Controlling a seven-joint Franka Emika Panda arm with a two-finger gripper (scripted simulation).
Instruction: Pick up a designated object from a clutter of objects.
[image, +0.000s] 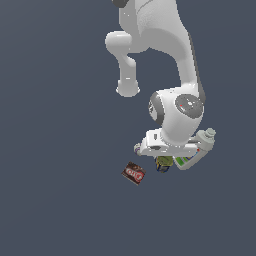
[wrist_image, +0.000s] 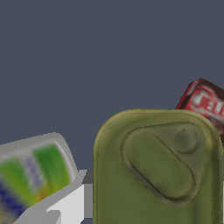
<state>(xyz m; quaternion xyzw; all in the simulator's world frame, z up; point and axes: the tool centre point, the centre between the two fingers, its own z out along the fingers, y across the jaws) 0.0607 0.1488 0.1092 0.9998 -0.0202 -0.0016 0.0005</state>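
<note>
The designated can (wrist_image: 157, 166), with an olive-green top and a pull-tab recess, fills the wrist view close under the camera. In the exterior view the can (image: 163, 163) sits directly under the arm's hand, its dark blue side partly showing. My gripper (image: 163, 156) is lowered over it, its fingers mostly hidden by the hand. One light grey finger (wrist_image: 70, 203) lies against the can's side and the other is at the picture's edge, so the jaws look shut on the can. One of the clutter's balls peeks out at the left end of the hand in the exterior view; the other is hidden.
The white bottle with a colourful label (image: 197, 150) lies right beside the can on the exterior view's right; its label (wrist_image: 35, 175) shows in the wrist view. The brown-red flat box (image: 133, 173) (wrist_image: 203, 103) lies a little off on the exterior view's left.
</note>
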